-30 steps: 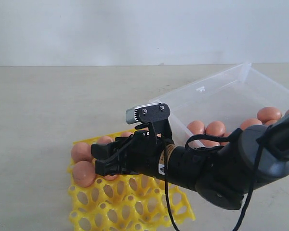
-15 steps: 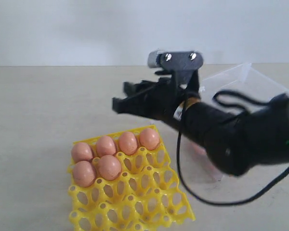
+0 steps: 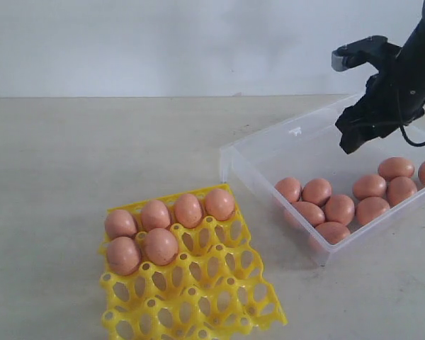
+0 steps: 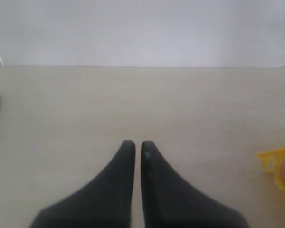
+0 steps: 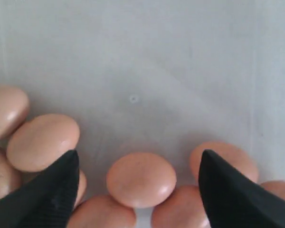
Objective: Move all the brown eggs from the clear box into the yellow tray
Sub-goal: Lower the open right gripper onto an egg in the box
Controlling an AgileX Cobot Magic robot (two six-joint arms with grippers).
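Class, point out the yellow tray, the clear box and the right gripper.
yellow tray (image 3: 198, 283), exterior view, empty lattice cups.
clear box (image 3: 262, 198), exterior view, near wall.
right gripper (image 5: 138, 156), right wrist view, midway between its fingertips.

Clear box (image 3: 306, 150), apparently glossy plastic

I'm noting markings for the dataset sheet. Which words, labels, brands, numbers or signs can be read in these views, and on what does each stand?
None: no readable text in any view.
The yellow tray, the brown eggs, the clear box and its small tab show no lettering.
The right gripper and the left gripper are plain black, unmarked.
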